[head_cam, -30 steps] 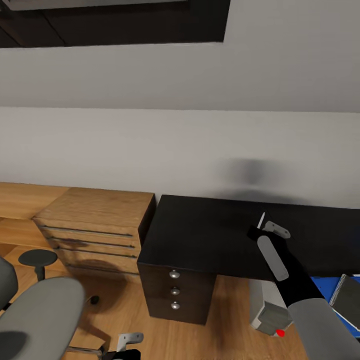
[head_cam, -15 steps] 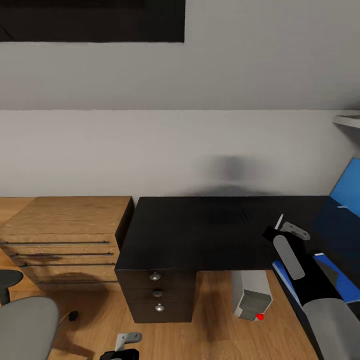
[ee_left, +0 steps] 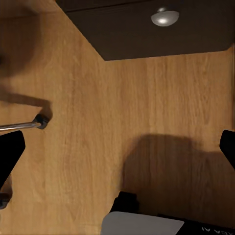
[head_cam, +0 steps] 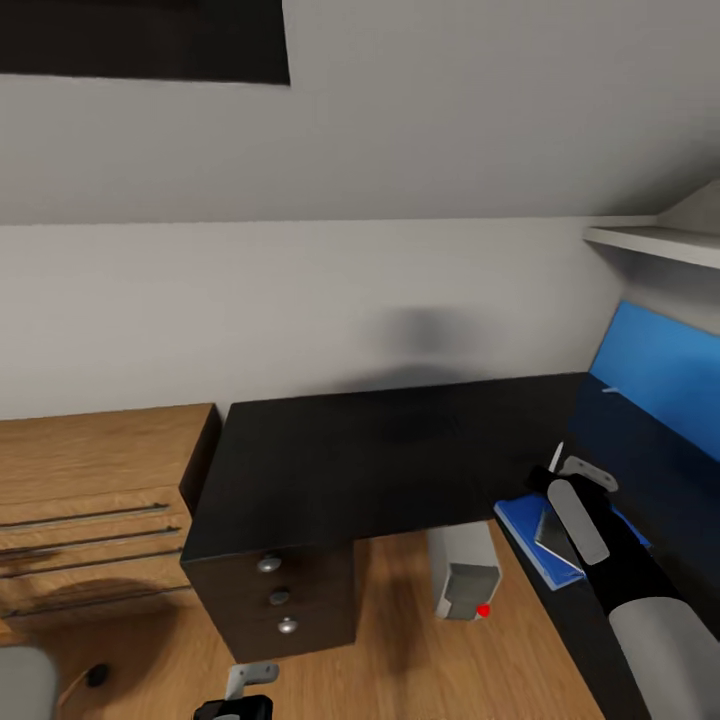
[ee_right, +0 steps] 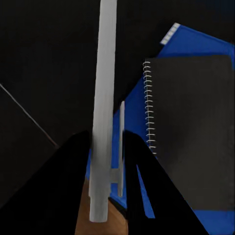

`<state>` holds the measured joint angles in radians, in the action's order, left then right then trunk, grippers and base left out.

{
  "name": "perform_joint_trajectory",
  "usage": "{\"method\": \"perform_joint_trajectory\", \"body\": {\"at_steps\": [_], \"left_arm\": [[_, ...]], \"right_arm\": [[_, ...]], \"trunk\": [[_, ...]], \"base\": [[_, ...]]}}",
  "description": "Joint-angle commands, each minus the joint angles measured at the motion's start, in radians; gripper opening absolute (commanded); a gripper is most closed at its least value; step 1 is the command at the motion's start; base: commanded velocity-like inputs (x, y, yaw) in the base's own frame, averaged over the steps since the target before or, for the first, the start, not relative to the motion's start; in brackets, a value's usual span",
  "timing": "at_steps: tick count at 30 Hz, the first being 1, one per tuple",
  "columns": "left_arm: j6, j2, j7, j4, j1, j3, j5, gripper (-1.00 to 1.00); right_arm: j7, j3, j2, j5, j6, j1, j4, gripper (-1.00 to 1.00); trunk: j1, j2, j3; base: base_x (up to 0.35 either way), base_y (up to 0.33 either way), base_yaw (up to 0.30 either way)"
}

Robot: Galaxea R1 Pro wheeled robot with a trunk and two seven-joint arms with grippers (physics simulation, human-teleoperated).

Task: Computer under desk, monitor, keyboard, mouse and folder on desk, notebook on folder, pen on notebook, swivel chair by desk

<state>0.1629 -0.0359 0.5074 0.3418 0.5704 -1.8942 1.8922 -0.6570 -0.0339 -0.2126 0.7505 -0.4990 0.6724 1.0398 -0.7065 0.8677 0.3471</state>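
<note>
Grey walls are sloping over the black tabletop (head_cam: 380, 460). We are reading no clear writing anywhere. Since a moment ago our view has been swinging right, and the swivel chair has almost slid out of sight. Our right end effector (ee_right: 105, 161) is pinching the white pen (ee_right: 104, 98) above the notebook (ee_right: 188, 127), which is lying on the blue folder (head_cam: 535, 530). Our left end effector (ee_left: 117, 147) is spread wide above the wooden floor (ee_left: 88, 122). We are seeing the computer (head_cam: 462, 575) under the tabletop.

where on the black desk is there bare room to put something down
The desk top is bare from its drawer end beside the wooden chest of drawers across to the corner below the blue wall panel. It is crowded on the right wing, where the notebook lies on the folder under the right gripper, shut on the pen.
</note>
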Motion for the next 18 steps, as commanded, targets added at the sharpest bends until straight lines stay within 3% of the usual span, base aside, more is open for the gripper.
{"method": "perform_joint_trajectory", "body": {"at_steps": [1,8,10,13,18], "left_arm": [[0.007,-0.001,0.005,0.004,0.002,-0.008,0.009,1.00],[0.007,-0.001,0.003,0.003,0.002,-0.008,0.009,1.00],[0.007,-0.001,0.003,0.003,0.002,-0.009,0.009,1.00],[0.007,-0.001,0.003,0.003,0.002,-0.008,0.009,1.00],[0.007,-0.001,0.003,0.003,0.002,-0.008,0.009,1.00]], "right_arm": [[-0.005,-0.004,-0.001,0.006,-0.003,0.001,0.000,-1.00],[0.017,-0.008,-0.001,0.006,-0.006,0.001,0.000,-1.00],[0.018,-0.034,-0.001,0.007,-0.006,0.001,-0.006,-1.00],[0.020,-0.104,0.002,0.008,-0.004,0.001,-0.021,-1.00],[0.023,-0.131,0.000,0.007,-0.003,0.001,-0.026,-1.00]], "trunk": [[0.000,0.001,0.001],[0.000,0.001,-0.002],[0.000,0.001,-0.003],[0.000,0.001,-0.003],[0.000,0.001,-0.003]], "base": [[0.000,0.000,-0.300],[0.000,0.000,-0.300],[0.000,0.000,-0.218],[0.000,0.000,-0.066],[0.000,0.000,-0.014]]}}
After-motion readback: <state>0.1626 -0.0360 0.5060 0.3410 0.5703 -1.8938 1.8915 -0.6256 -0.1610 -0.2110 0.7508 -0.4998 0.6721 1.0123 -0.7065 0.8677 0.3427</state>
